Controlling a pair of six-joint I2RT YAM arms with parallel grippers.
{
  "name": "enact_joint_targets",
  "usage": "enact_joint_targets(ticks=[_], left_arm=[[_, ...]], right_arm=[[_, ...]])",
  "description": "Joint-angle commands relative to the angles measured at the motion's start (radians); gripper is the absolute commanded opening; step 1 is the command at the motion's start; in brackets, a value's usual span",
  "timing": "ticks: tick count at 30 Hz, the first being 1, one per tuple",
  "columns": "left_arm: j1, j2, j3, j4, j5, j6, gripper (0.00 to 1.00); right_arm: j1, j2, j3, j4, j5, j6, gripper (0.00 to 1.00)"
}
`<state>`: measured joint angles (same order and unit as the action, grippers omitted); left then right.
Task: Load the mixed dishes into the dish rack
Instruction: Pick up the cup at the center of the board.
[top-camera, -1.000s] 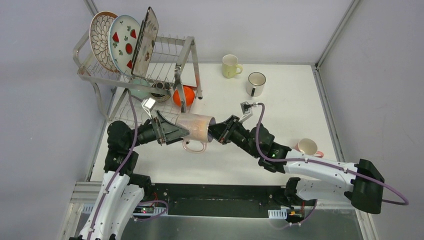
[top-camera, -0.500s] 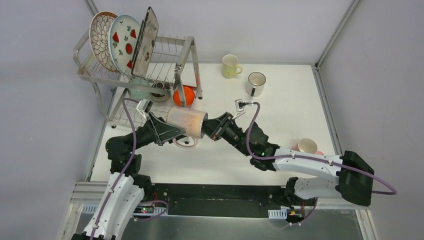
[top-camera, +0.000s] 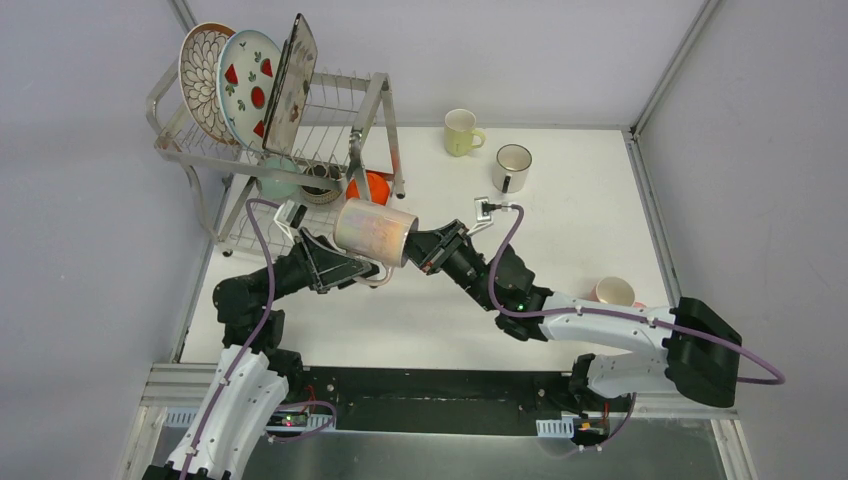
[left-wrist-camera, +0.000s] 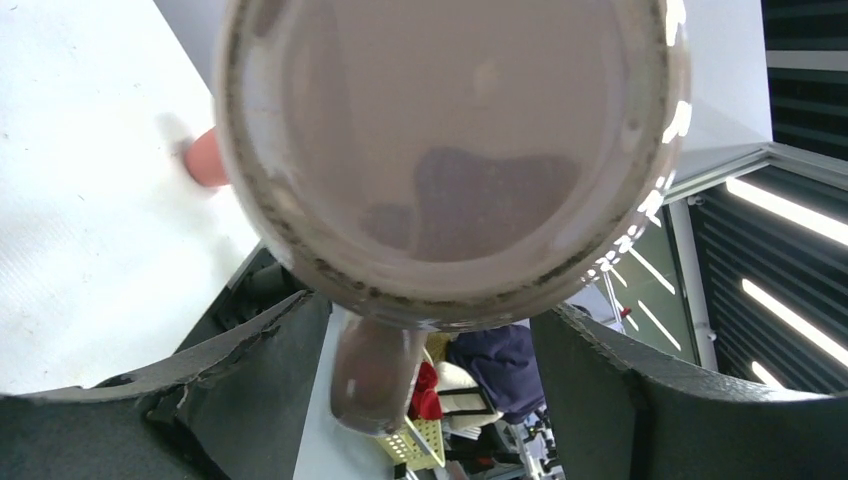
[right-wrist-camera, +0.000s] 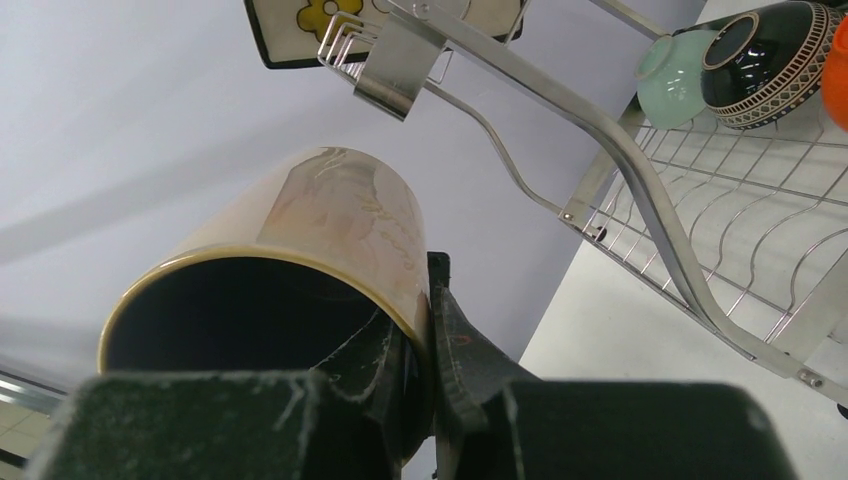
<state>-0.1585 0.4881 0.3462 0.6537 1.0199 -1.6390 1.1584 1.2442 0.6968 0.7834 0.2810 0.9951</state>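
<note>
Pinching mug (top-camera: 373, 232) rim, R claw (top-camera: 416, 251)

At the centre a pale mug (top-camera: 373, 233) is held on its side above the table (top-camera: 580, 220), mouth toward 4 o'clock. The right gripper (top-camera: 420, 250) pinches its rim there. At 8 o'clock the left gripper (top-camera: 345, 262) has its jaws spread about the handle; whether they touch it is unclear. At 11 o'clock stands the dish rack (top-camera: 372, 112) with three plates upright on top and bowls below. A yellow mug (top-camera: 460, 131) and a white mug (top-camera: 511, 166) sit near 1 o'clock.
</note>
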Motion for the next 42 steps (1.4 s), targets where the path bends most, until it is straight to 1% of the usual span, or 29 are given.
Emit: enact_joint_targets(ticks=[1,4,6,10,11,16,20,22,24,25,28,29,32,36,42], left_arm=[[-0.009,0.001,0.007,0.069,-0.007,0.003,0.74],[-0.009,0.006,0.004,0.078,-0.003,-0.009,0.69],[-0.01,-0.001,0.003,0.084,-0.001,-0.017,0.61],[-0.01,-0.006,-0.001,0.086,0.005,-0.029,0.36],[-0.01,-0.008,-0.003,0.086,0.003,-0.031,0.34],[-0.011,-0.011,-0.016,0.087,-0.008,-0.049,0.29],[-0.011,-0.013,-0.022,0.101,-0.022,-0.059,0.21],[-0.012,-0.01,-0.023,0.1,-0.024,-0.064,0.2],[-0.012,-0.009,-0.024,0.104,-0.022,-0.064,0.22],[-0.011,-0.008,-0.023,0.108,-0.021,-0.064,0.24],[-0.012,-0.006,-0.016,0.095,-0.02,-0.065,0.41],[-0.013,-0.004,-0.015,0.091,-0.018,-0.065,0.44],[-0.012,-0.001,-0.015,0.086,-0.018,-0.065,0.43],[-0.013,0.0,-0.019,0.085,-0.015,-0.065,0.37],[-0.015,-0.003,-0.021,0.041,-0.008,-0.043,0.36]], right_arm=[[0.004,0.013,0.073,0.206,0.033,0.062,0.0],[0.005,0.039,0.08,0.214,0.038,0.074,0.0],[0.005,0.058,0.079,0.223,0.043,0.093,0.0],[0.004,0.107,0.079,0.282,0.047,0.127,0.0],[0.004,0.119,0.08,0.29,0.048,0.137,0.0],[0.006,0.141,0.085,0.265,0.047,0.161,0.0],[0.006,0.133,0.077,0.248,0.05,0.165,0.0],[0.006,0.126,0.072,0.238,0.056,0.165,0.0],[0.006,0.121,0.066,0.227,0.062,0.166,0.0],[0.006,0.121,0.065,0.226,0.064,0.166,0.0],[0.006,0.13,0.068,0.226,0.07,0.165,0.0],[0.006,0.135,0.071,0.225,0.069,0.165,0.0],[0.006,0.155,0.079,0.232,0.067,0.182,0.0],[0.006,0.179,0.07,0.262,0.076,0.207,0.0],[0.006,0.198,0.077,0.27,0.079,0.214,0.0]])
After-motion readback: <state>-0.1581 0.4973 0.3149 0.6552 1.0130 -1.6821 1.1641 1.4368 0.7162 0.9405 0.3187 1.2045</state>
